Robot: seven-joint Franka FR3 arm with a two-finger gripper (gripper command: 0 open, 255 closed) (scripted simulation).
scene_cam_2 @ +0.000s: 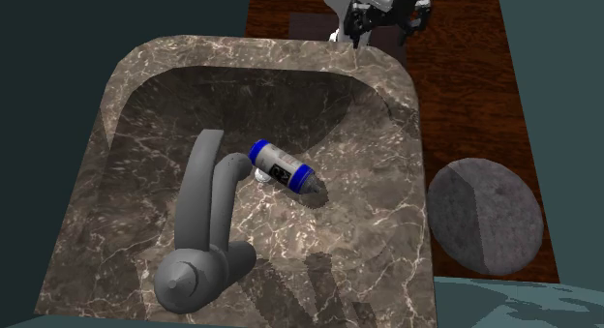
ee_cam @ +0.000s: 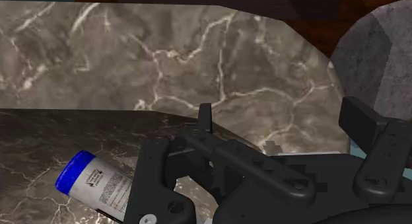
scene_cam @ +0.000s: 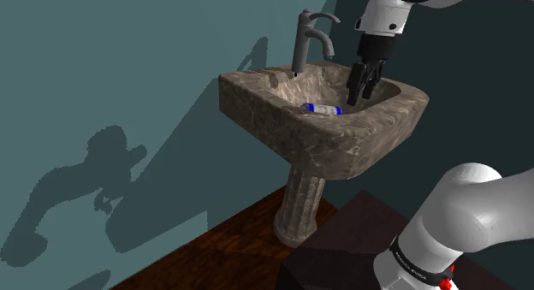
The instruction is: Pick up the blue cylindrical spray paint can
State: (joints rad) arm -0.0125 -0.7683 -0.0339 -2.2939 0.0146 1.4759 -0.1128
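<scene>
The gripper (scene_cam: 361, 95) hangs above the stone sink's rim, fingers apart and clasping nothing. The blue-ended spray can (ee_cam: 99, 183) lies on its side down in the basin, well away from the fingers, not between them. Its long axis slants away, so I'd expect a sideways shift first.
</scene>
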